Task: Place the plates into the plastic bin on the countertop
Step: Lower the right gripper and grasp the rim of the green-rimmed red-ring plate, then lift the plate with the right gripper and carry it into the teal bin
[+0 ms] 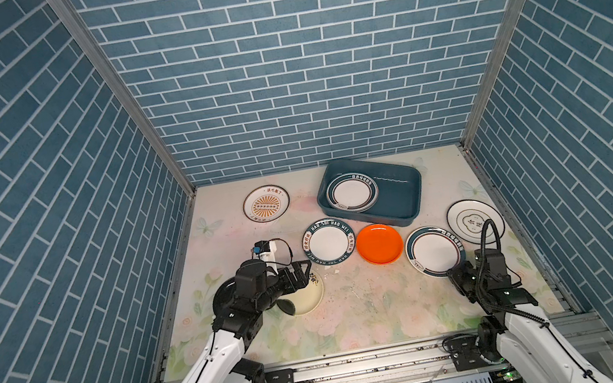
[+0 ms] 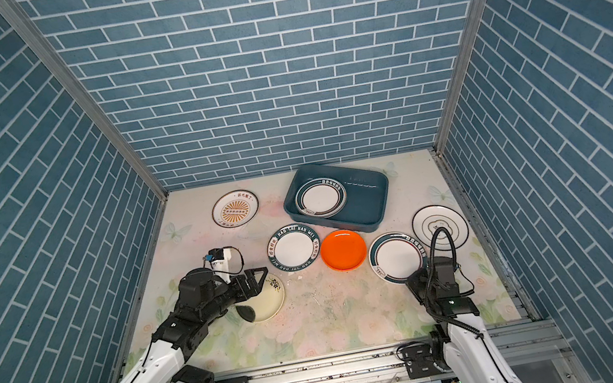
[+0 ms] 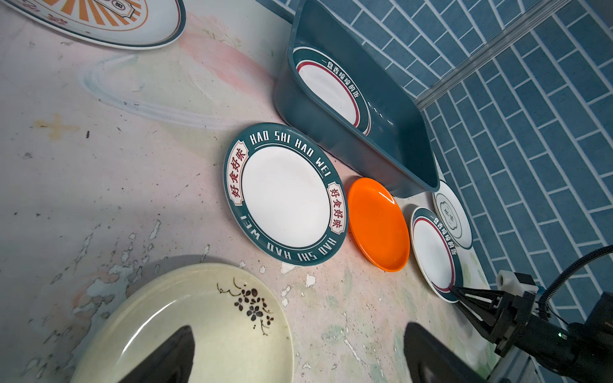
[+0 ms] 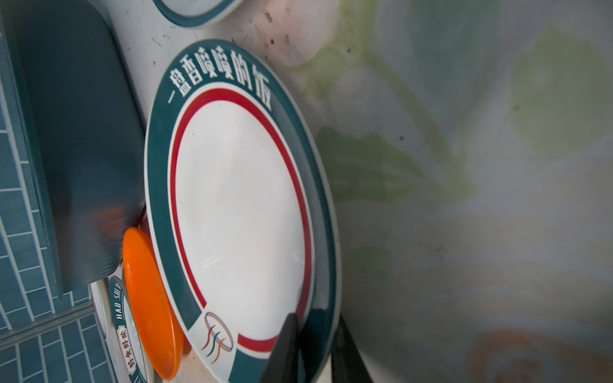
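Jaws of the right gripper stand narrow, clamped on the near rim of a red-ringed plate. One finger lies over the teal band on the upper face, the other reaches past the edge on the outside, and the rim sits between them. How hard they press cannot be told. That plate rests on the countertop at the right, just beside an orange plate. In both top views the gripper meets it at the edge nearest the robot.

The left gripper is spread wide and holds nothing. It hovers well above a cream plate with a dark flower sprig. One finger hangs above the plate's middle, the other above bare countertop beyond its edge. Neither finger touches the plate. A black plate shows only as a dark curve under the left arm.

The bin sits at the back of the countertop, right of centre, turned at a slant. A teal-rimmed plate lies flat in its left end. Outside it lie a sunburst plate at the back left, a lettered plate near the bin's front wall, and a clover plate at the far right.
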